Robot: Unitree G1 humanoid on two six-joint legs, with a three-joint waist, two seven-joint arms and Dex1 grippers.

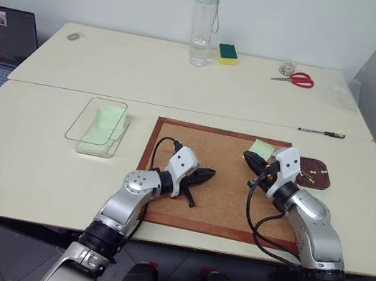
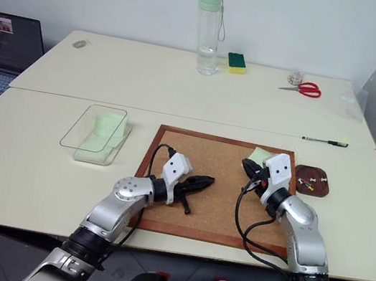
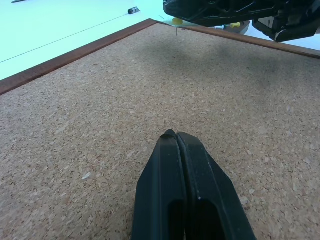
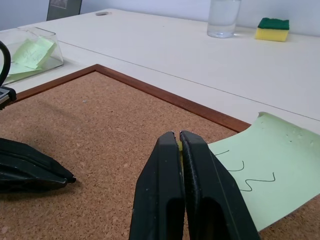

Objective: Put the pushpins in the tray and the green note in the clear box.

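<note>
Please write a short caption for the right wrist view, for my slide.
Right gripper, jaws shut, above the corkboard beside the green note.

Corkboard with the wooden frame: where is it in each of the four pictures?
Left eye view: corkboard at the centre of the near table, under both arms.
Right eye view: corkboard in the same central spot.
Left wrist view: corkboard beneath the shut left gripper.
Right wrist view: corkboard beneath the right gripper, green note on it.
Shared landmark: the right gripper, shut on a yellow pushpin.

The corkboard [image 1: 220, 183] lies between the clear box [image 1: 99, 127] and the tray [image 1: 315, 174].
</note>
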